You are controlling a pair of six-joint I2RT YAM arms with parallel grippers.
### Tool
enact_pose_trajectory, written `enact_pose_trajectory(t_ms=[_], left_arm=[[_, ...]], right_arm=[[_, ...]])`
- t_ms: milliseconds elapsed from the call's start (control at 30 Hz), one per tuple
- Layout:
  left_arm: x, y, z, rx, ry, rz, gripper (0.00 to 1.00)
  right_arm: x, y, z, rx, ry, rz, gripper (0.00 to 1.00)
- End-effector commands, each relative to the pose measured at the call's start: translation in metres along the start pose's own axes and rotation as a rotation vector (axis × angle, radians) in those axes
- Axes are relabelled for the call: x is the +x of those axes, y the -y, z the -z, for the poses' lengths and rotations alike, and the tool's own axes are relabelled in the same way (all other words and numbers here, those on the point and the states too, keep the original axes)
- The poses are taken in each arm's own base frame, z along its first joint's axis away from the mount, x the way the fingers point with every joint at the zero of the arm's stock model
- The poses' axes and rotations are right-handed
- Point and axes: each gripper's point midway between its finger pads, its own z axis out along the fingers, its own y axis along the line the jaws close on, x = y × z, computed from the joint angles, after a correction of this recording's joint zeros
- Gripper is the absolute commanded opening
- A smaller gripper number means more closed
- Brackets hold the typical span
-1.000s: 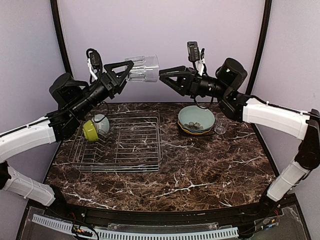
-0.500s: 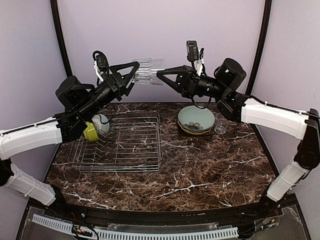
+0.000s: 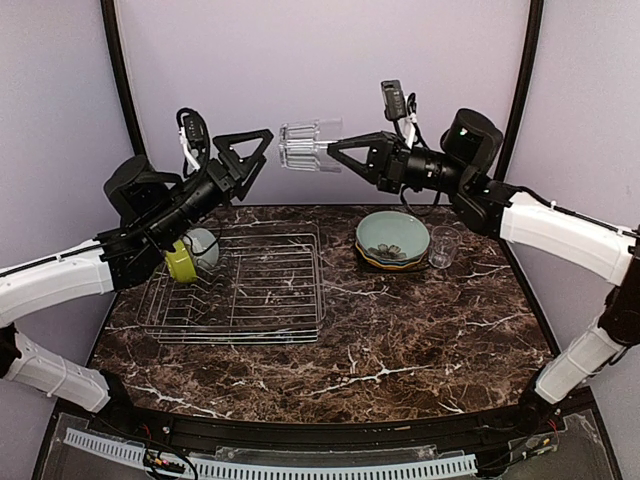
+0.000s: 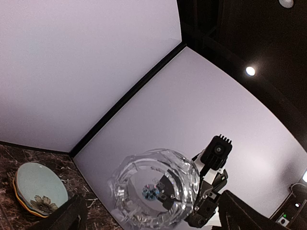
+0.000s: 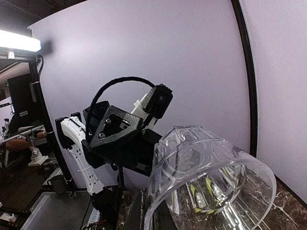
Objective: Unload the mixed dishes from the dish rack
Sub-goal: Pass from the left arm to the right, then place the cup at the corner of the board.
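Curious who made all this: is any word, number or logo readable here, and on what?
None can be read in any view. The clear ribbed glass, the dish rack, the stacked plates and the table carry no lettering; the flower on the pale-green plate is only a pattern.

The table [image 3: 400, 340] has a dark brown marbled top with white veins. The dish rack [image 3: 235, 335], of silver wire, stands on its left half, nearer the far edge than the near one. Towards the far right corner sits a stack of plates [image 3: 392, 240], a pale-green one uppermost. A clear ribbed glass [image 3: 443, 247] stands upright just beside the stack, on its right.
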Motion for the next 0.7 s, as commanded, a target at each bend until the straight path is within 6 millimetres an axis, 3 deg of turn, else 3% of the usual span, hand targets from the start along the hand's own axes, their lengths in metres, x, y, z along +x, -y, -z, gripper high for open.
enact_pose_trajectory(t_ms=[0,133,300,433,533,667], left_arm=[[-0.007,-0.010,0.019,-0.102,0.017,-0.092,0.98],[-0.008,-0.021,0.027,-0.175,0.008,-0.141,0.99],[-0.008,-0.031,0.036,-0.246,-0.015,-0.202,0.99],[-0.007,-0.036,0.039,-0.281,-0.030,-0.240,0.99],[-0.005,-0.038,0.038,-0.287,-0.043,-0.248,0.99],[-0.002,-0.039,0.037,-0.287,-0.056,-0.250,0.99]], right_arm=[[-0.018,0.013,0.033,0.127,-0.018,0.015,0.00],[-0.015,0.027,0.064,0.232,-0.067,-0.001,0.00],[-0.004,0.056,0.120,0.459,-0.167,-0.062,0.00],[0.013,0.085,0.175,0.696,-0.277,-0.100,0.00],[0.028,0.117,0.229,0.904,-0.361,-0.170,0.00],[0.049,0.146,0.288,1.056,-0.419,-0.291,0.00]])
